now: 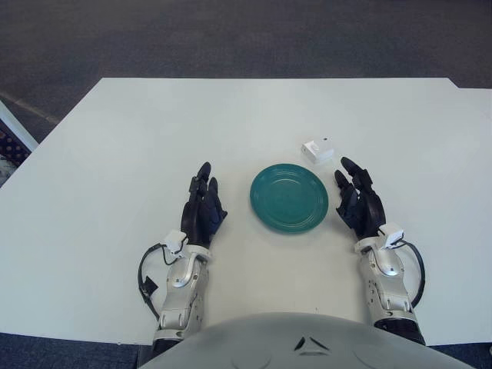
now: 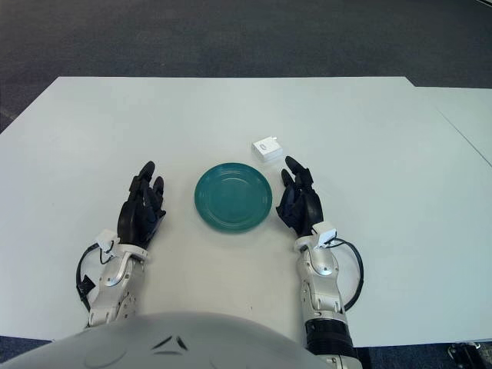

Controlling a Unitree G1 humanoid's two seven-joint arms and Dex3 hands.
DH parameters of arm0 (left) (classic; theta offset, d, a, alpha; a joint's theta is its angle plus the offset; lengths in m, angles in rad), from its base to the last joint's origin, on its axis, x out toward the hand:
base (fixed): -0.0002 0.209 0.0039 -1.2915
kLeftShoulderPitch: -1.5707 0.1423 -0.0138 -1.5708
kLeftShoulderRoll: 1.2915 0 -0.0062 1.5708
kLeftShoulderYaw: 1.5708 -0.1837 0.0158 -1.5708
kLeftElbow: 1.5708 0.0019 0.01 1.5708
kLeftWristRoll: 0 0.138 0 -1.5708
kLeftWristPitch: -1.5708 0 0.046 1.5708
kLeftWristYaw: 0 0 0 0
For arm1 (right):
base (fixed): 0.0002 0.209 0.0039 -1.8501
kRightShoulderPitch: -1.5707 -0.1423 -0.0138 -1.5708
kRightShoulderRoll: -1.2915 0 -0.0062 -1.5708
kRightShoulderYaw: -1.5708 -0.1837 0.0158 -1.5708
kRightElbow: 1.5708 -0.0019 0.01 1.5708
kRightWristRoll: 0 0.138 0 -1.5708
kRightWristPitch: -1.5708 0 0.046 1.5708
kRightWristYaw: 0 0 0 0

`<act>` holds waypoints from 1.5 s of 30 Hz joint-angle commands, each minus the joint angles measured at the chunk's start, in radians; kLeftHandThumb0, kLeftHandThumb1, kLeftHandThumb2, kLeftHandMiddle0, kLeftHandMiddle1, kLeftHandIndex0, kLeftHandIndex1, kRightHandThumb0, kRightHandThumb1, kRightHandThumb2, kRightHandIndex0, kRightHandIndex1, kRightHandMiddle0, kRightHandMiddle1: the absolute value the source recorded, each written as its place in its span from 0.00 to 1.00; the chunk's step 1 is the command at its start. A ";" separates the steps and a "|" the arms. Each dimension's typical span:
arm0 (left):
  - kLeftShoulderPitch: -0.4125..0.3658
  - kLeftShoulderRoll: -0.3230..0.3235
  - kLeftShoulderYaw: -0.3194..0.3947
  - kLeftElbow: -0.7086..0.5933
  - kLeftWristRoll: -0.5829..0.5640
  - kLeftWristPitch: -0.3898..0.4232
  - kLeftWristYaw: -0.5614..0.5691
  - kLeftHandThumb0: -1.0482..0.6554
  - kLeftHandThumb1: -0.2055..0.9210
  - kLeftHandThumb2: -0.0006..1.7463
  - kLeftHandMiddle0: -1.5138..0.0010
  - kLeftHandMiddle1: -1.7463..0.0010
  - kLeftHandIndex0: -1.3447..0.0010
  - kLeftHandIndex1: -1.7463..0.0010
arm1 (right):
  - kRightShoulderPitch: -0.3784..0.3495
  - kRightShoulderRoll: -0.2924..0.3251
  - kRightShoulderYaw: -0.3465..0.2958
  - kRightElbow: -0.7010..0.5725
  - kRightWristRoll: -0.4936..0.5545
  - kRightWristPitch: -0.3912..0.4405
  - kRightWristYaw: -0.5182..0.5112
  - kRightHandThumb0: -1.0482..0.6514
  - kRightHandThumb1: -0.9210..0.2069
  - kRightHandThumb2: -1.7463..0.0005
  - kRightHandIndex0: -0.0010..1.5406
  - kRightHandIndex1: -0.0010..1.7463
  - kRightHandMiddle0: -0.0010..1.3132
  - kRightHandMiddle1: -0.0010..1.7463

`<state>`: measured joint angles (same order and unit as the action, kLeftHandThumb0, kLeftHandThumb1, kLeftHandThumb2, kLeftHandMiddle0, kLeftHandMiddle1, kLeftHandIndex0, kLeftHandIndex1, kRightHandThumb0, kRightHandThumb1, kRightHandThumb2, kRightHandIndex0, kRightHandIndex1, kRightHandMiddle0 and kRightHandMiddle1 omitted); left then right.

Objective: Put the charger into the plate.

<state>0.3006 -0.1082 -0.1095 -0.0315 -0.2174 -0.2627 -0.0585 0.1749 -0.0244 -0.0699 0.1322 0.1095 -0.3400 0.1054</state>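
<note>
The charger point(image 1: 317, 149) is a small white block lying on the white table point(image 1: 115, 154), just beyond the teal plate point(image 1: 289, 197). The right hand point(image 1: 359, 202) and left hand point(image 1: 204, 206) flank the plate, fingers extended, holding nothing

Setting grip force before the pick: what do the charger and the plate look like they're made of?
The charger: a small white block with crisp edges and a smooth matte face, most likely hard plastic. The plate: teal, evenly coloured, with a soft sheen and a raised rim; it looks like glazed ceramic, though melamine cannot be ruled out. The right hand shows just right of the plate, open; the left hand shows to its left.
</note>
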 commanded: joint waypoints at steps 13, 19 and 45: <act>-0.026 0.010 0.019 0.016 0.011 -0.013 -0.045 0.10 1.00 0.49 0.94 1.00 1.00 0.83 | 0.030 0.011 0.000 0.035 -0.003 0.023 -0.007 0.26 0.00 0.46 0.16 0.00 0.00 0.31; -0.024 0.013 0.027 0.009 0.005 -0.003 -0.056 0.10 1.00 0.50 0.95 1.00 1.00 0.84 | 0.036 0.019 0.006 0.027 -0.003 0.027 -0.008 0.26 0.00 0.46 0.16 0.00 0.00 0.31; -0.045 -0.009 0.037 0.050 0.030 -0.010 -0.048 0.11 1.00 0.49 0.93 0.99 1.00 0.81 | -0.229 -0.248 -0.122 0.059 -0.211 -0.025 -0.127 0.22 0.00 0.57 0.13 0.00 0.00 0.27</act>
<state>0.2731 -0.1104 -0.0739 -0.0026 -0.1960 -0.2706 -0.1076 -0.0144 -0.2545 -0.2106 0.2010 -0.0366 -0.3325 0.0015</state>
